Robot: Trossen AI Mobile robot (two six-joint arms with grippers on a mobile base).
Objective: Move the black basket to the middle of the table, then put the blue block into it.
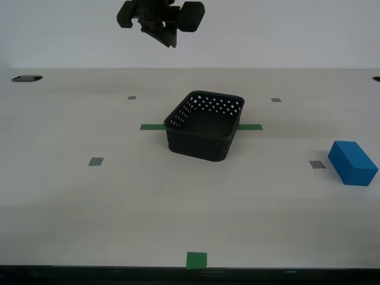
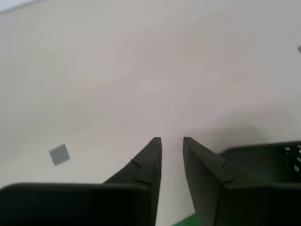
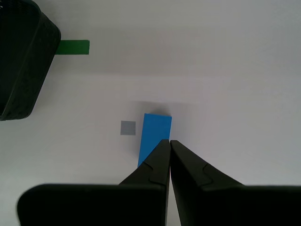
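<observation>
Black perforated plastic basket (image 1: pixel 205 125) sits mid-table on the green tape strip (image 1: pixel 152 126). Bright blue rectangular block (image 3: pixel 155 133) lies below my first gripper (image 3: pixel 169 142), jaws clenched empty: part them, straddle its narrow width. My second gripper (image 2: pixel 172 140): jaws slightly parted, empty.

We see a plain, pale grey-white wall (image 1: pixel 285 32) behind the work surface, unmarked, no windows in view. Light is even and diffuse, shadows soft. A dark oval opening (image 1: pixel 27 78) sits at the far edge on the exterior view's left; part of another (image 1: pixel 376 78) shows at the far right. A dark band (image 1: pixel 89 276) runs along the near edge. No floor visible.
</observation>
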